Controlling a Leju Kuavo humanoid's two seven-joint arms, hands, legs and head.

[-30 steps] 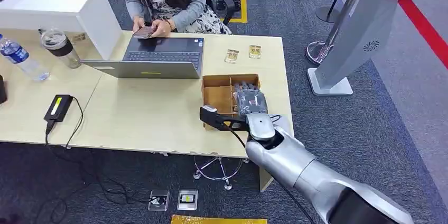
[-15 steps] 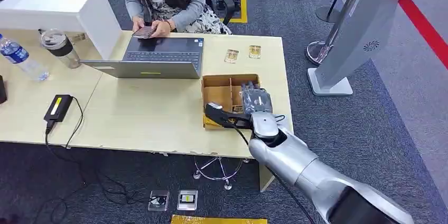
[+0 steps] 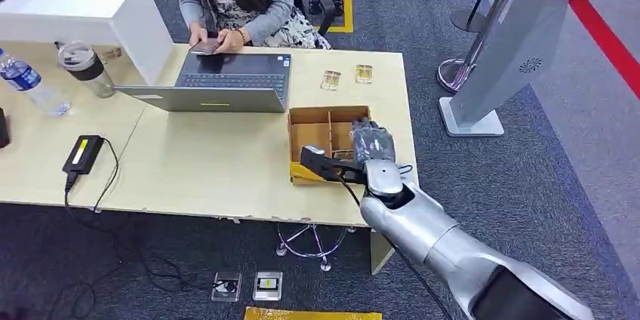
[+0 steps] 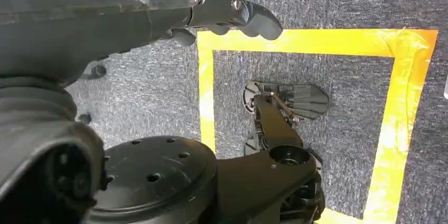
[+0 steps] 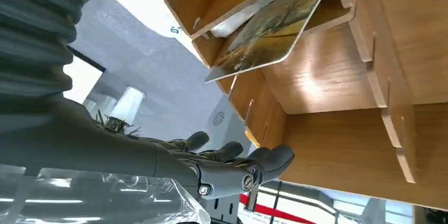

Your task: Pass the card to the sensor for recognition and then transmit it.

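Note:
A picture card (image 5: 274, 28) leans tilted inside a compartment of the brown divided box (image 5: 338, 81). That box (image 3: 308, 118) stands near the right end of the light table. My right hand (image 3: 370, 146) hovers over the box's right compartments, fingers spread and pointing away from me, its wrist camera over the near compartment. Its fingers (image 5: 232, 163) hold nothing and stay apart from the card. A tall grey sensor stand (image 3: 521, 48) rises on the carpet to the right of the table. My left hand (image 4: 227, 15) hangs over the floor, holding nothing.
A person sits behind an open laptop (image 3: 215, 82) at the far side. Two small badges (image 3: 347, 76) lie beyond the box. A bottle (image 3: 30, 82), a jar (image 3: 84, 67) and a power adapter (image 3: 83, 152) occupy the left. The table edge (image 3: 411, 161) runs just right of the box.
My right hand has moved slightly to the right, still above the box's right compartments. The left arm and the card are unchanged.

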